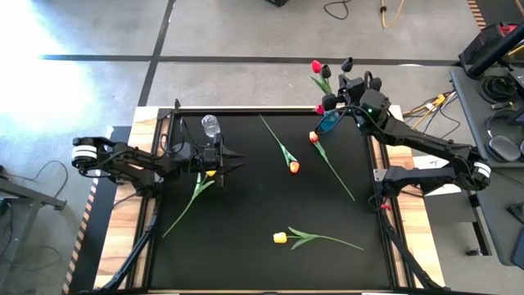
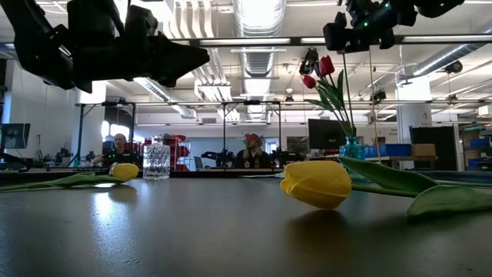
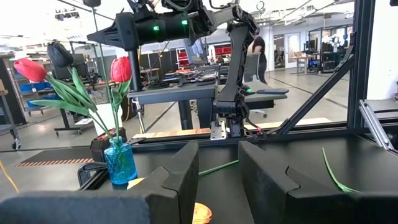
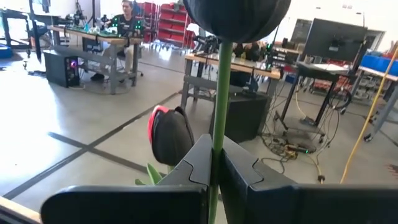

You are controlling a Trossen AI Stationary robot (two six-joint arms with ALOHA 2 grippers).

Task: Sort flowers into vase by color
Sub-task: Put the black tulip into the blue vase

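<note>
Dark purple tulip on a thin green stem (image 4: pixel 219 93) is pinched upright between your right gripper's (image 4: pixel 216 163) closed fingers; stem runs straight up past the pads, head above them, long axis near vertical; that is what your next move turns on, I judge, since the small blue glass vase (image 1: pixel 329 123) sits just beside and below that gripper at the far right corner of the black table (image 1: pixel 246 238); the vase already holds red tulips (image 3: pixel 121 70) and a dark one; whether the held stem's lower end is inside the vase mouth I cannot tell; if not, keep the stem plumb and go down.

Your left gripper (image 3: pixel 217 165) hovers above the mat on the other side, fingers part open with nothing between them; a yellow tulip with a long leafy stem (image 1: pixel 196 187) lies just under and beside it, stem trailing back toward the near left edge, so the left arm is the nearer one for that; clear faceted glass vase (image 1: pixel 211 125) stands close ahead of that gripper.

Orange tulip (image 1: pixel 294 166), a second orange-red one (image 1: pixel 313 138) and another yellow tulip (image 1: pixel 281 238) lie flat mid-table, between the two arms.
</note>
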